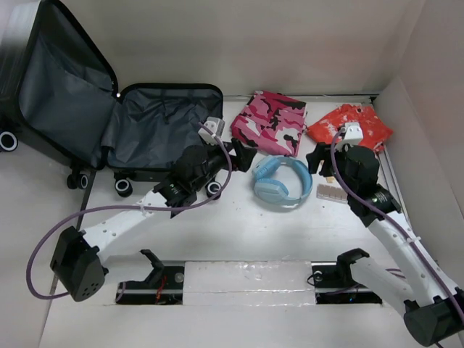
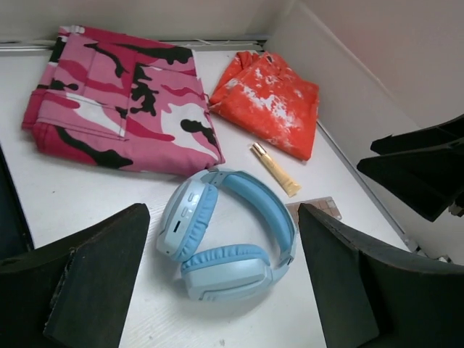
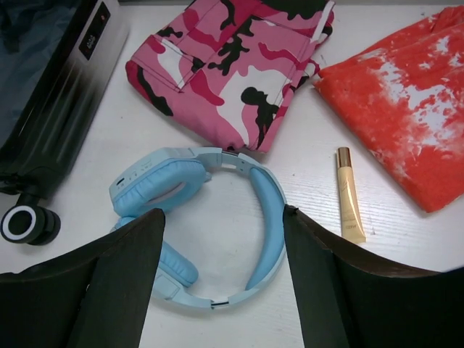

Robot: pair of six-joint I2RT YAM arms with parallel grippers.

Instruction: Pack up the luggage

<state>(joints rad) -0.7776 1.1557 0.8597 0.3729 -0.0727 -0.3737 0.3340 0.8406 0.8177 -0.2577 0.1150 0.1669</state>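
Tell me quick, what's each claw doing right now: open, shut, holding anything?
Left claw: open, holding nothing.
Right claw: open, holding nothing.

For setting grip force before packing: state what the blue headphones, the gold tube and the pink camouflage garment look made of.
Blue headphones: likely matte plastic shell, smooth padded ear cushions, perhaps faux leather.
Gold tube: glossy, probably plastic, with a shinier metallic-looking cap; uncertain.
Pink camouflage garment: matte woven fabric, folded soft, stitched seams and pocket showing.
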